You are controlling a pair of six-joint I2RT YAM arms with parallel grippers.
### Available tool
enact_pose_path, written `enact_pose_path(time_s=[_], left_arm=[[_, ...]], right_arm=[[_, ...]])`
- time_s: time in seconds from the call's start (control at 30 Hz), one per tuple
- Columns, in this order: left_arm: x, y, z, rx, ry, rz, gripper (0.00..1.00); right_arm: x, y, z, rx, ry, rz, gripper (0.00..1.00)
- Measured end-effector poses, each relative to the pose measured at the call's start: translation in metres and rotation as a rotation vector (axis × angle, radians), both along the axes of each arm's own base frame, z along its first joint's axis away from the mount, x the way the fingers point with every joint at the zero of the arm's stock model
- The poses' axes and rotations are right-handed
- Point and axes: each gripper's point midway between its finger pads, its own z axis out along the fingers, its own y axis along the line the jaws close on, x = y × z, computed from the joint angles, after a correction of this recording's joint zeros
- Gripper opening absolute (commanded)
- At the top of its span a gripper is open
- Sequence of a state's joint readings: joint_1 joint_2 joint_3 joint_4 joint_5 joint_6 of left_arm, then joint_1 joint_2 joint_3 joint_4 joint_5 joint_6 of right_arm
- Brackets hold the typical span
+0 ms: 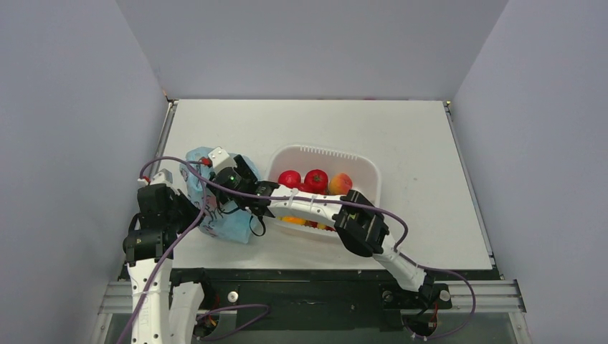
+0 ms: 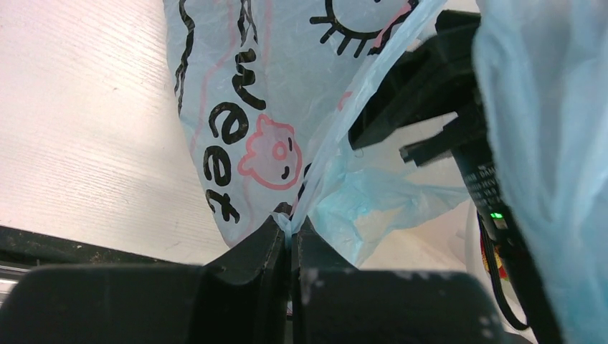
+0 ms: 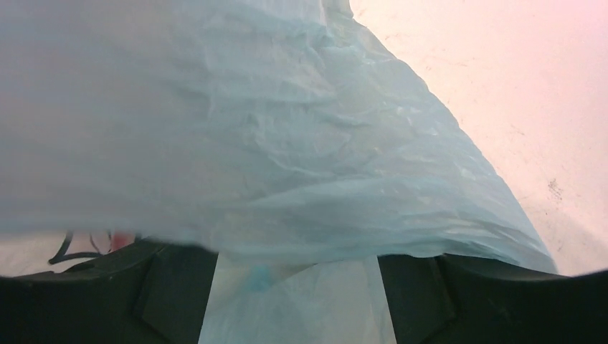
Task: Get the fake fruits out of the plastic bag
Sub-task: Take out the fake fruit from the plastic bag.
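Note:
The light-blue plastic bag (image 1: 231, 223) with its pink-and-dark print (image 2: 244, 107) lies left of the white tub (image 1: 362, 163). My left gripper (image 2: 290, 231) is shut on a thin fold of the bag's edge; in the top view it (image 1: 203, 213) sits at the bag's left side. My right gripper (image 3: 295, 287) is open, fingers (image 3: 172, 290) wide apart, with bag film draped over and between them; in the top view it (image 1: 228, 179) is at the bag's top. Two red fruits (image 1: 290, 178) (image 1: 316, 179) and a peach (image 1: 340, 183) lie in the tub. The melon is out of view.
The right arm (image 1: 315, 204) stretches across the tub's near side, covering yellow and dark red items (image 1: 295, 220) in it. The right gripper's black body (image 2: 423, 93) shows close in the left wrist view. Grey walls enclose the table (image 1: 416, 136) on three sides.

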State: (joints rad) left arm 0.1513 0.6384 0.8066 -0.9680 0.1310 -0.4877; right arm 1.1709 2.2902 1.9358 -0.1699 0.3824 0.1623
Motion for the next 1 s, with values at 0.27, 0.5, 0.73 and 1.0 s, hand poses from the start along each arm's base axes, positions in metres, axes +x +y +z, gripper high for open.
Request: enact_pose_path(time_s=[0.27,0.5,0.73,1.0], left_arm=[[0.0,0.0,0.0,-0.001,0.002,0.0,0.0],[0.0,0.0,-0.001,-0.002,0.007,-0.001,0.0],[0.001,-0.001,-0.001,-0.004,0.004,-0.006,0.0],[0.002,-0.001,0.0,-0.005,-0.003,-0.008,0.0]], right_arm=[[0.018,0.007,-0.03,-0.08,-0.044,-0.021,0.85],[0.028,0.008,-0.056,-0.127,-0.048,-0.032,0.86],[0.038,0.001,-0.079,-0.169,-0.046,-0.066,0.76],[0.039,0.002,-0.09,-0.203,-0.058,-0.063,0.42]])
